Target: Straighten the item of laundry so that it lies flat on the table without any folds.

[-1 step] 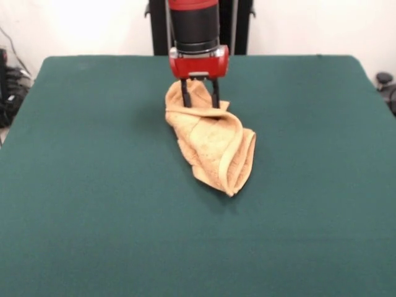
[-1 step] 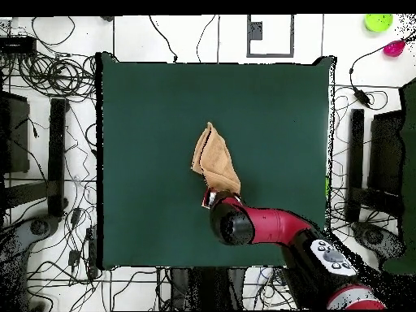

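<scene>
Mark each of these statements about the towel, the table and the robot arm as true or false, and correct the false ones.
1. The towel lies spread flat with no folds. False: it is bunched and folded over itself in a long heap.
2. The gripper is at the towel's end nearest the robot. True: its two dark fingers stand apart over that end.
3. The table has a dark green top. True.
4. The towel hangs over the table's edge. False: it lies wholly on the top, near the middle.
5. A second cloth lies on the table. False: only this one towel shows.
</scene>
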Tool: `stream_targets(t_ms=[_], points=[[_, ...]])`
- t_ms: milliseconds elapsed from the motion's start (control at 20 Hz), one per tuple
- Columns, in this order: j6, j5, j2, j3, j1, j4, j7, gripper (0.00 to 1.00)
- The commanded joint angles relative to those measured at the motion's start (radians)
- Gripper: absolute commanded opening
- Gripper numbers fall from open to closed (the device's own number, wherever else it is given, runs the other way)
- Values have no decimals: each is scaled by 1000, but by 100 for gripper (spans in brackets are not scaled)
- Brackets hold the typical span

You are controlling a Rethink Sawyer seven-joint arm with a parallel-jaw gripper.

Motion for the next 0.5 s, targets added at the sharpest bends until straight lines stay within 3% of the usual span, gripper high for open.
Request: stream_targets(t_ms=[50, 500], points=[[130, 4, -91, 55, 36, 18, 33, 100], [266, 54, -247, 170, -16, 118, -3, 100]])
